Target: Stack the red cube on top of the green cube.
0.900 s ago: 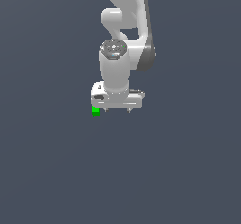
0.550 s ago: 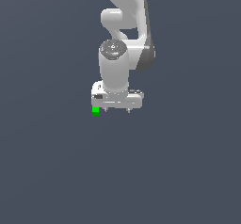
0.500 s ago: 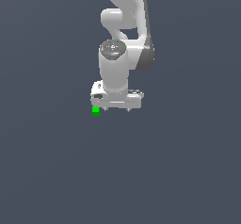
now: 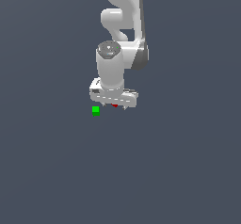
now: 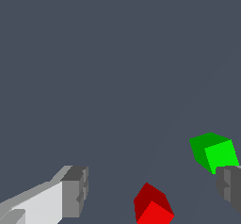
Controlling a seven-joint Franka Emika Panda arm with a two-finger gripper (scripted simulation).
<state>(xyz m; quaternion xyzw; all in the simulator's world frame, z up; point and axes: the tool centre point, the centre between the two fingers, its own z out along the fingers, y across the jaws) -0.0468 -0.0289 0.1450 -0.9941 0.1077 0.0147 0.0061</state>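
The green cube (image 4: pixel 96 110) sits on the dark floor just to the exterior view's left of my gripper (image 4: pixel 115 107). Only a sliver of the red cube (image 4: pixel 115 106) shows under the white hand. In the wrist view the red cube (image 5: pixel 151 206) lies below and between the two grey fingertips (image 5: pixel 74 191), touching neither. The green cube (image 5: pixel 214 152) lies close beside the other fingertip (image 5: pixel 229 183). The two cubes stand apart on the floor. My gripper (image 5: pixel 152 187) is open wide and empty.
The plain dark grey floor (image 4: pixel 179 171) surrounds the cubes. The white arm (image 4: pixel 123 16) rises behind the gripper in the exterior view.
The hand has shifted slightly toward the exterior view's left. The green cube has not moved, and a sliver of the red cube now shows under the hand.
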